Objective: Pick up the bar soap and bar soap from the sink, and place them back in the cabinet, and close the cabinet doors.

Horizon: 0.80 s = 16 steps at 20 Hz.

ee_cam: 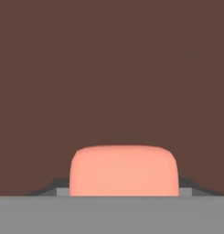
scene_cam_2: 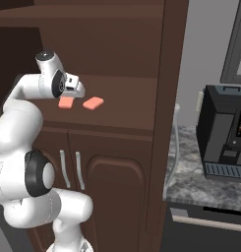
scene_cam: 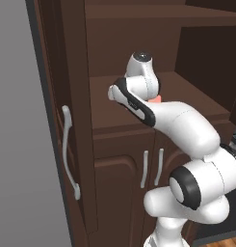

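Left to right: the tall dark brown cabinet door (scene_cam: 73, 120) with its long silver handle (scene_cam: 69, 152) stands swung wide, I'd judge so the arm can reach the shelf (scene_cam_2: 127, 106). There the white two-finger gripper (scene_cam_2: 68, 98) holds one salmon-orange bar soap (scene_cam_2: 66, 102) low over the wood, seemingly clamped between dark fingertips (ee_cam: 189, 183). Just right lies the second flat soap (scene_cam_2: 93, 102): two soaps on the shelf.

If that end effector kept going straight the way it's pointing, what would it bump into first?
The end effector has a bar soap between its fingertips, and straight beyond that the hand view shows the brown cabinet shelf. It would probably meet the shelf first, though depth is unclear.
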{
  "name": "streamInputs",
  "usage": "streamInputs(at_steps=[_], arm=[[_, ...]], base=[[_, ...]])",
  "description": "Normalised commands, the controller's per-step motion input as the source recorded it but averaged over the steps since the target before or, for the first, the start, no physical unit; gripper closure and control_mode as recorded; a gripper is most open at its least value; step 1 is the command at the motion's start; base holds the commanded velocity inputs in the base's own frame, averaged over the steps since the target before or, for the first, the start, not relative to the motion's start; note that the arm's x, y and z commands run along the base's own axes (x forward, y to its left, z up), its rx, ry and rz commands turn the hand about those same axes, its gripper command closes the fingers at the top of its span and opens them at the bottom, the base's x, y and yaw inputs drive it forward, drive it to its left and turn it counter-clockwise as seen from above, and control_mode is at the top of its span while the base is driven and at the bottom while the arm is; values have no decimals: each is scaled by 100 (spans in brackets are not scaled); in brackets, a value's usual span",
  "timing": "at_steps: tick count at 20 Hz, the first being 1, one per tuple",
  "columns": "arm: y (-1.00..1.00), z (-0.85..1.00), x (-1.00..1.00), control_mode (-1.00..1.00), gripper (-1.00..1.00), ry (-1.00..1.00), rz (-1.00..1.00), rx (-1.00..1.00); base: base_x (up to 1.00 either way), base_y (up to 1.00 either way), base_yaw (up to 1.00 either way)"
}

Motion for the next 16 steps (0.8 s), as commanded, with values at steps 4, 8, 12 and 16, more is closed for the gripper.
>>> streamInputs(at_steps=[4, 8, 12, 16], arm=[[0, -7, 0, -100, -100, 0, 0, 0], [0, 0, 0, -100, -100, 0, 0, 0], [0, 0, 0, -100, -100, 0, 0, 0], [0, 0, -10, -100, -100, 0, 0, 0]], base=[[0, 0, 0], [0, 0, 0], [0, 0, 0], [0, 0, 0]])
